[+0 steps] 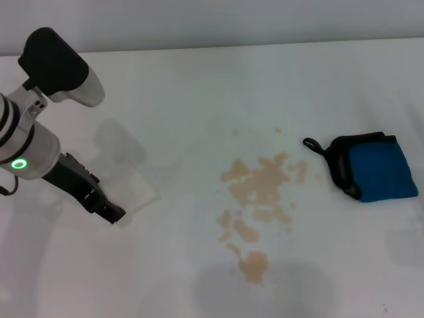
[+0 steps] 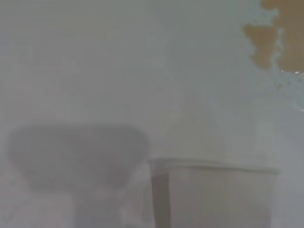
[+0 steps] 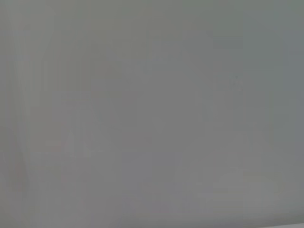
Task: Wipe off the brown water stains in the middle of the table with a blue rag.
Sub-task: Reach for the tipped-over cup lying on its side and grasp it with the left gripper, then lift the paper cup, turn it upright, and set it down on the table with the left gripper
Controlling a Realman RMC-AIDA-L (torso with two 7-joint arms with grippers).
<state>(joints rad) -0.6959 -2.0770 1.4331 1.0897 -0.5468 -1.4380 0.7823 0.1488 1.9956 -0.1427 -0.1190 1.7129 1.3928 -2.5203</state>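
We see pale tan-brown water stains (image 1: 258, 199) mid-frame on the smooth white table (image 1: 199, 86), the folded blue rag (image 1: 374, 175) at right; our left gripper (image 1: 109, 211) at lower left, finger state untellable

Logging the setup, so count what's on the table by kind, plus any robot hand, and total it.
Blue rag: 1
White cup: 1
Brown water stains, one cluster: 1
Left hand, beside the cup: 1
Total: 4
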